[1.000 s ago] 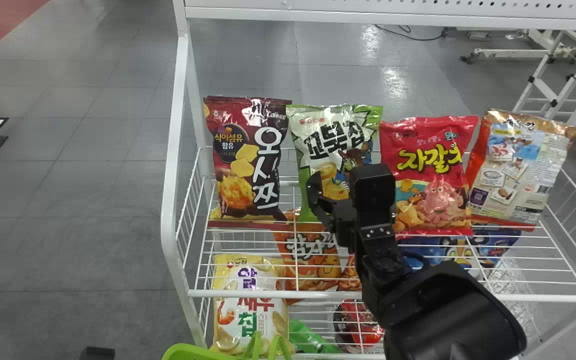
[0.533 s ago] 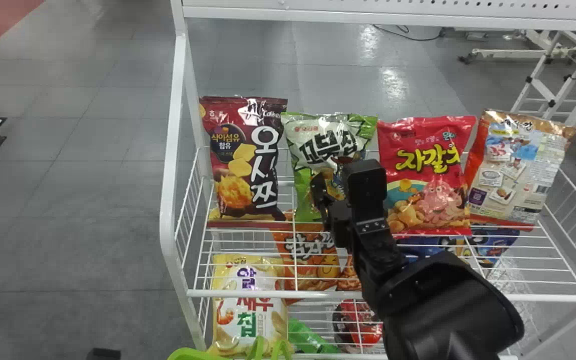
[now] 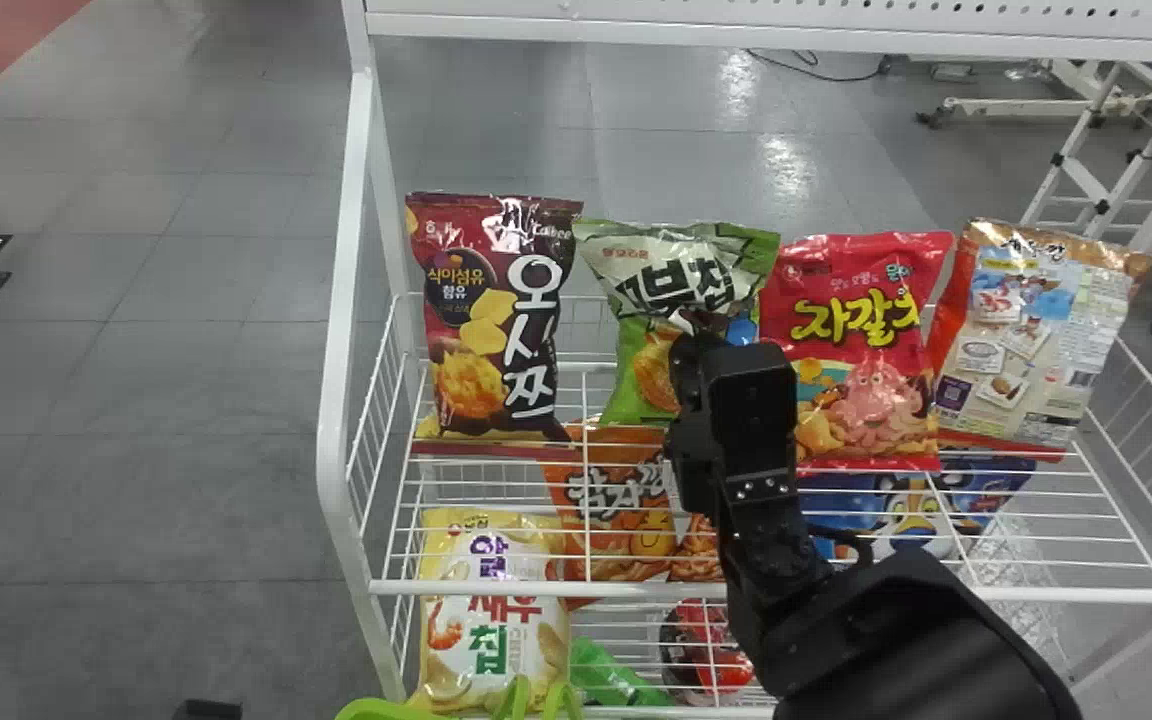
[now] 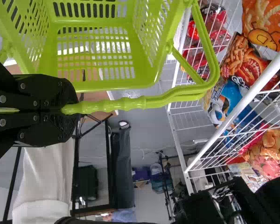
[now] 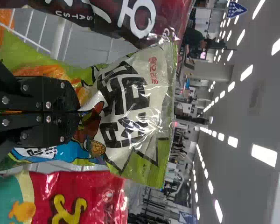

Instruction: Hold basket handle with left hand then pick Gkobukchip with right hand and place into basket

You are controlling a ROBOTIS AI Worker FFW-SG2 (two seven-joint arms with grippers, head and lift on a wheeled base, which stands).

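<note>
The Gkobukchip bag (image 3: 681,255) stands at the upper level of the wire rack (image 3: 636,590), between the maroon snack bag (image 3: 486,320) and the red snack bag (image 3: 866,345), and it is leaning a little. The right gripper (image 5: 79,112) is closed on it, with a fold of the front film pinched between its two fingers. The left gripper (image 4: 67,109) has the green basket handle (image 4: 149,101) clamped, and the basket (image 4: 112,85) is low in front of the rack.

The main danger, I think, is this pinch itself. It seems to take only the loose film of the front and not the thickness of the bag, so the smooth film may slide out when the weight comes on it, or the bag may turn around the fingertips. Whether its lower end is free of the wires, I cannot tell; if it catches there, the pull could open the grip.

The neighbours are also very near. The top corner of the bag overlaps the red one, so a sideways move could drag or topple it. Later, the basket may swing, because one handle bar carries it, and a bag which hangs crooked could then hit the rim instead of going inside.
</note>
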